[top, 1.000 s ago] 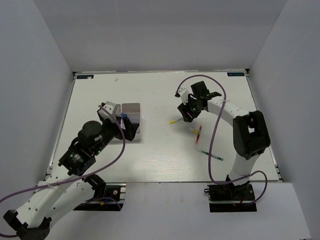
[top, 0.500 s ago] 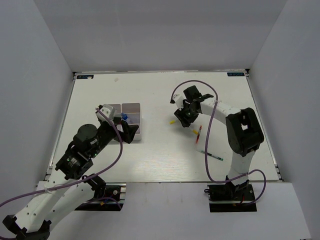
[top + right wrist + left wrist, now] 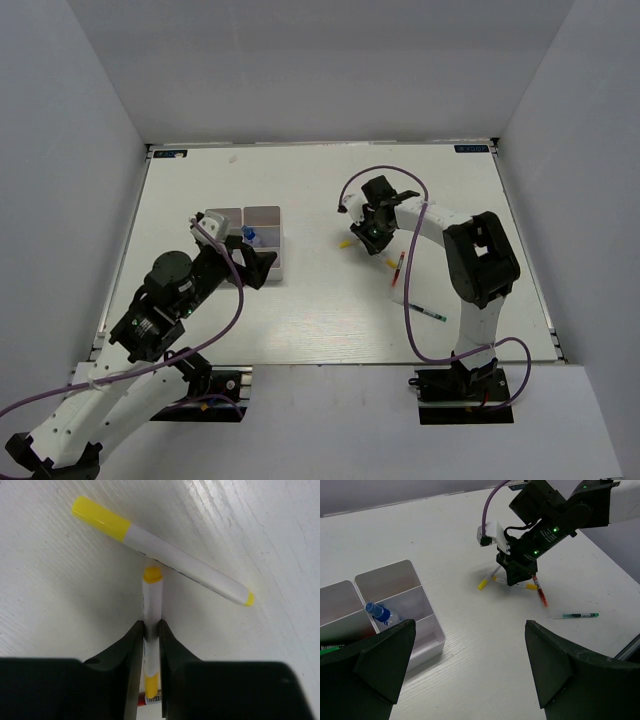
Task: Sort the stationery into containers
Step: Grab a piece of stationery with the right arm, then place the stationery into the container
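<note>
Closest to the arm bases, a green-tipped pen (image 3: 432, 313) lies alone on the table (image 3: 320, 190), with a red pen (image 3: 399, 268) a little beyond it. Over on the left, the left gripper (image 3: 256, 266) hangs high above the near end of the white tray (image 3: 427, 625), jaws spread wide and holding nothing. A blue-capped tube (image 3: 379, 612) sits slanted in one of the tray's compartments; something with green on it may lie in the nearest one, but a finger hides most of it. Farther out, right of the tray, the right gripper (image 3: 151, 632) is down at the table, its fingers (image 3: 134, 645) pinched on a thin white pen (image 3: 152, 592) with yellow ends. That pen's tip butts against a second yellow-capped pen (image 3: 165, 557) lying crosswise.
</note>
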Available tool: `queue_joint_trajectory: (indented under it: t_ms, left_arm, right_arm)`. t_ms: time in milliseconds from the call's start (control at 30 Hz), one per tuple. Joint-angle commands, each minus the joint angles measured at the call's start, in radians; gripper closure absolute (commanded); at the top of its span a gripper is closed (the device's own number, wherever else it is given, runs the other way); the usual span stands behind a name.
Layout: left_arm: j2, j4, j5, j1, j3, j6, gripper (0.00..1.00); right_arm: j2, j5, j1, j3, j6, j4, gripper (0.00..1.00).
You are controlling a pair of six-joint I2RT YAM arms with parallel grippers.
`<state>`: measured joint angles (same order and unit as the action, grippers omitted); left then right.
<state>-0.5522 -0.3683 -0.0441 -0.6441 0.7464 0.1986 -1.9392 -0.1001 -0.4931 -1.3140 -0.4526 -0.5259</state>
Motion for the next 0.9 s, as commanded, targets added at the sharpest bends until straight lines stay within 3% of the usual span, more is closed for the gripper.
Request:
queue_joint_trajectory:
  t_ms: [0, 33, 133, 500, 867]
  left_arm:
    - [0.017, 0.017, 0.01, 0.004, -0.004, -0.01, 0.0]
    - [0.026, 0.017, 0.01, 0.004, -0.004, -0.01, 0.0]
    - [0.035, 0.017, 0.01, 0.004, -0.004, -0.01, 0.0]
    - [0.188, 0.092, 0.044, 0.004, -0.045, -0.019, 0.0]
    - [0.311, 0.173, 0.153, 0.023, -0.096, -0.037, 0.0]
  right_arm:
    - [-0.032, -0.004, -0.012, -0.028, -0.008, -0.062, 0.83]
    - [-0.027, -0.025, -0.016, -0.036, -0.02, -0.097, 0.91]
    - [-0.006, -0.09, -0.032, -0.066, -0.034, -0.126, 1.0]
    - [0.111, -0.358, -0.166, -0.376, -0.112, -0.261, 1.0]
    - [-0.062, -0.544, -0.363, -0.76, -0.135, -0.255, 1.0]
